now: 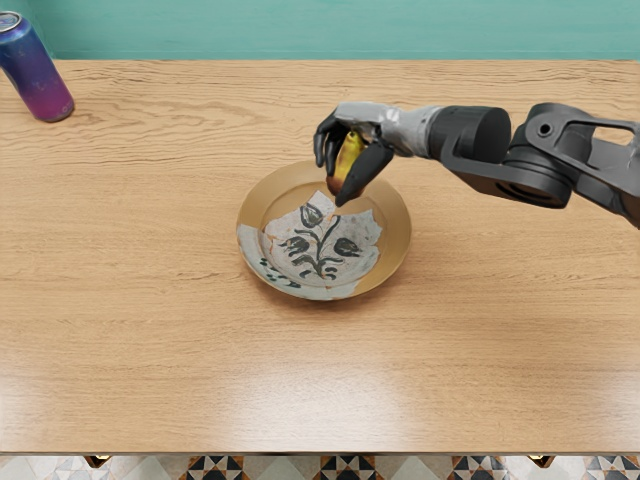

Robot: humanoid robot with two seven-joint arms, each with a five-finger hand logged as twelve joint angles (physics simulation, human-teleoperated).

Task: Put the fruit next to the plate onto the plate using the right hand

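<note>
A round plate with a gold rim and a grey flower pattern lies in the middle of the wooden table. My right hand reaches in from the right and hovers over the plate's far rim. Its dark fingers are curled around a yellow fruit with a reddish lower end. The fruit hangs just above the plate's upper inner edge; I cannot tell whether its tip touches the plate. The left arm does not show.
A purple and blue can stands at the table's far left corner. The table's front edge runs along the bottom of the view, and a teal wall sits behind the far edge.
</note>
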